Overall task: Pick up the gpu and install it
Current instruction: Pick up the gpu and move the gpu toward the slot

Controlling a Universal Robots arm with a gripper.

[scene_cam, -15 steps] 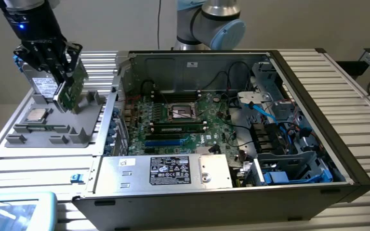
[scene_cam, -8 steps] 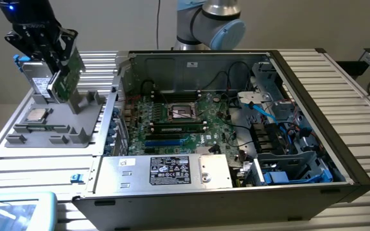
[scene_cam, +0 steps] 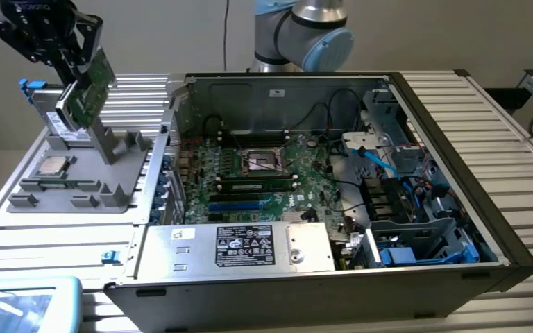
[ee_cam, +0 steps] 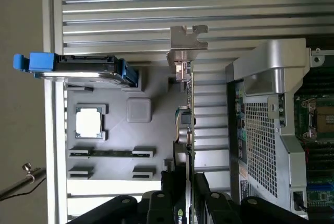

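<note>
I count one arm and one gripper, its two fingers clamped on either face of the one graphics card. The card hangs tilted over the upright stand of the gray tray, at the exterior view's left of the computer case and outside it. I cannot tell whether its lower end is clear of the stand. The tray holds three other parts: one processor chip, one memory stick and one drive with blue clips standing on edge. The one case lies open on the slatted table, with a green main board and a silver power supply inside.
</note>
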